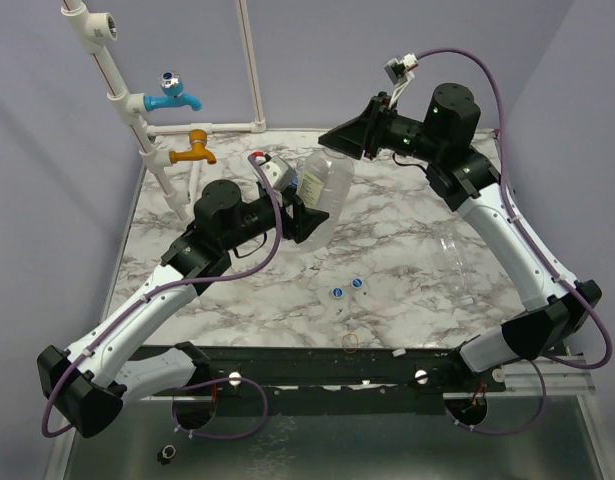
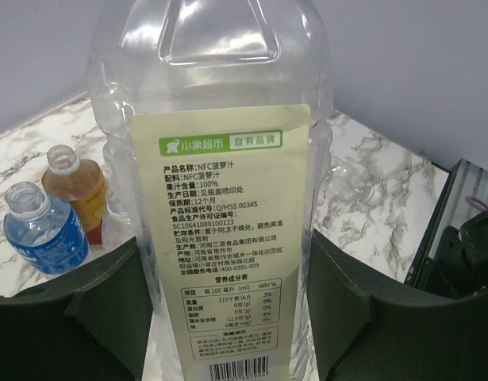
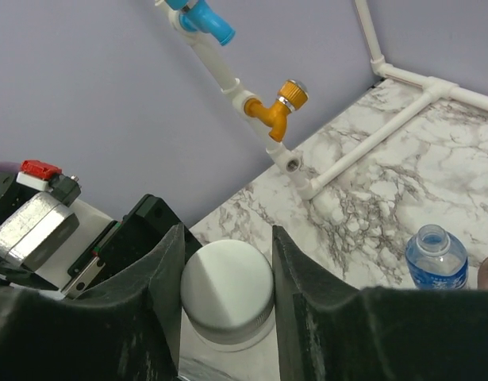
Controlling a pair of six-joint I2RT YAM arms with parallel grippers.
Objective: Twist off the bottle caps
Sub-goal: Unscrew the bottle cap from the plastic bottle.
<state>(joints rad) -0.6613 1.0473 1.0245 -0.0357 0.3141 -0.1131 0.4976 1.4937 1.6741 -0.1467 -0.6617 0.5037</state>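
White cap [image 3: 228, 290] sits pinched between the jaws of the right gripper [image 3: 226, 254], which press on its sides. Below it, the left gripper [image 2: 228, 246] clamps the big bottle [image 2: 228, 87] across its label, toward the back of the marble table [image 1: 427, 230]. A clean twist probably needs a square, firm hold, turning about the neck while the left arm stops the bottle spinning.

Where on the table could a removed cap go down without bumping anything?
Bare marble lies between the large bottle and the clear bottle, and near-left between the left arm and the loose caps. Crowded around those caps and the yellowish ring.
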